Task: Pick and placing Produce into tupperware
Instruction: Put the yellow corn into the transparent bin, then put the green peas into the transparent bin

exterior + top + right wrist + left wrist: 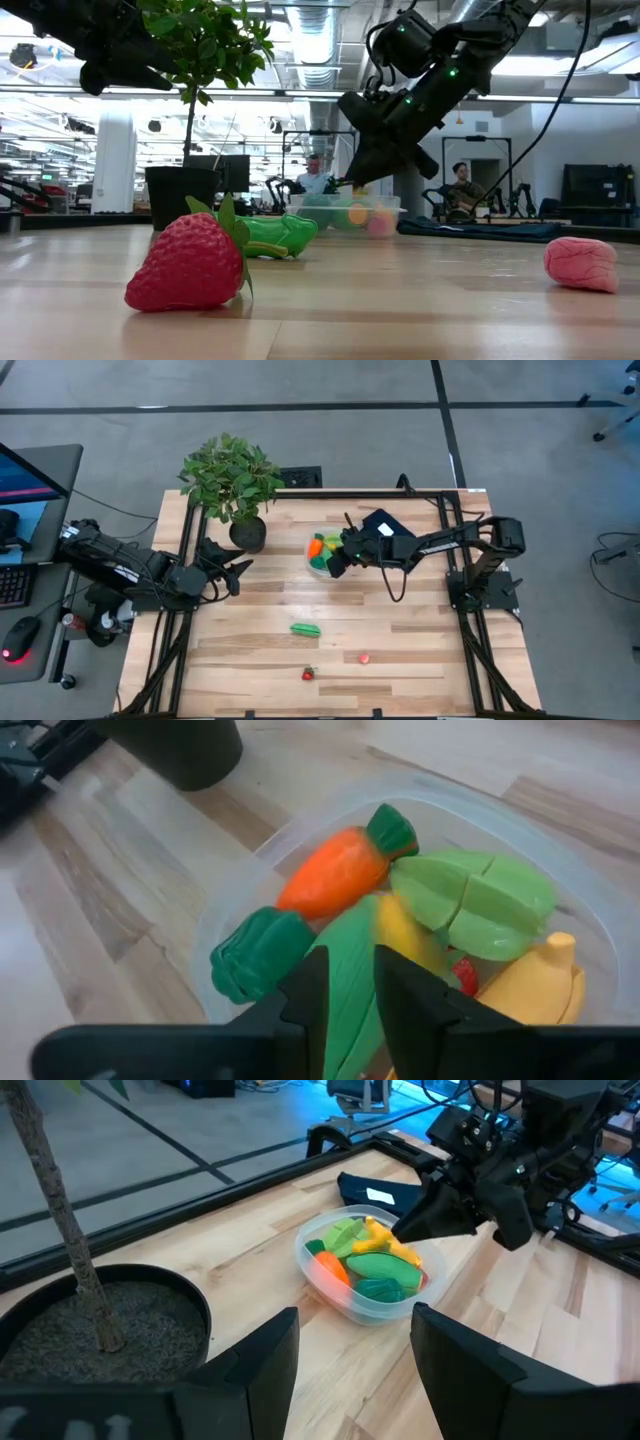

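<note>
Near the wooden table's [250, 650] far edge, the right gripper [337, 559] hangs over the small round clear plastic tupperware [312, 1273], fingers slightly parted and empty above the orange carrot [333, 875] and other produce inside, while the left gripper [232, 572] waits open beside the dark plant pot [247, 536].

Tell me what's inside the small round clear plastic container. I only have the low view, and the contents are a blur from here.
Observer: The right wrist view shows an orange toy carrot with a green top, a yellow toy banana and several green toy pieces inside the clear plastic container.
Operator: Where's the right gripper relative to it?
Observer: From above, the right gripper hangs directly over the container.
Operator: Left arm?
Observer: The left gripper is open and holds nothing, beside the dark plant pot.
</note>
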You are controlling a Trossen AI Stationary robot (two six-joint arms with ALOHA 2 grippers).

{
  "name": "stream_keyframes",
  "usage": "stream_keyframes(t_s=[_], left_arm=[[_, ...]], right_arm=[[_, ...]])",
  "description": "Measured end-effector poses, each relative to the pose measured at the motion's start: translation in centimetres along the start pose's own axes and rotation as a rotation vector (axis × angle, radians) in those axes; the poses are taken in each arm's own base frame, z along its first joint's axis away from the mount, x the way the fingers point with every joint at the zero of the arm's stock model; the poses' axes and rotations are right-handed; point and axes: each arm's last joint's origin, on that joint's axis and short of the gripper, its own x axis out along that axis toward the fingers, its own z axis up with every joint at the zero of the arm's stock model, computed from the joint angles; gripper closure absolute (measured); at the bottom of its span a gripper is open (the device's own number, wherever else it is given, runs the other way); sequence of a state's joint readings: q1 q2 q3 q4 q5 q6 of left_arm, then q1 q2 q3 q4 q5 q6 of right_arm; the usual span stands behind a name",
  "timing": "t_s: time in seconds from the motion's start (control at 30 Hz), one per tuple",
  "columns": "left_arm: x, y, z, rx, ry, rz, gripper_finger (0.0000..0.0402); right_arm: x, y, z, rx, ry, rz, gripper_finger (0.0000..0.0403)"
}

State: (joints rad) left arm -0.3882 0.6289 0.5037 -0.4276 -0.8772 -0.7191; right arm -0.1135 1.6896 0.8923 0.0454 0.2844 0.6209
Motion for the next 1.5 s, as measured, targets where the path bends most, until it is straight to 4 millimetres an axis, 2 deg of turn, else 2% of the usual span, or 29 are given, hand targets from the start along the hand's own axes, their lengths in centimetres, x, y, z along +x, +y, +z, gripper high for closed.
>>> stream_keyframes(t_s=[0.23,0.33,0.43,0.67,0.93,1.3,1.5], left_arm=[[0.0,0.0,0.0,-0.047,0.006,-0.007,0.0219],[0.2,-0.5,-0.1,-0.061,0.038,-0.054,0.0219],[0.6,-1.3,-0.5,-0.003,0.107,-0.144,0.0219],[2.8,-3.9,-2.4,0.138,0.23,-0.255,0.0219],[5.7,-6.7,-5.2,0.291,0.276,-0.342,0.0219],[8.6,-9.0,-8.4,0.471,0.254,-0.485,0.0219],[10.2,-10.1,-10.3,0.558,0.191,-0.559,0.0219]], right_arm=[[-1.4,0.2,0.7,0.002,-0.02,0.02,0.0296],[-3.1,0.8,1.0,-0.046,-0.006,0.076,0.0294],[-5.1,1.5,0.7,-0.132,0.04,0.13,0.0294],[-10.4,3.0,-1.3,-0.314,0.141,0.188,0.0294],[-15.4,4.4,-3.6,-0.422,0.178,0.302,0.0295],[-18.7,4.2,-7.5,-0.429,0.385,0.25,0.0295],[-19.8,4.3,-8.8,-0.431,0.405,0.218,0.0295]])
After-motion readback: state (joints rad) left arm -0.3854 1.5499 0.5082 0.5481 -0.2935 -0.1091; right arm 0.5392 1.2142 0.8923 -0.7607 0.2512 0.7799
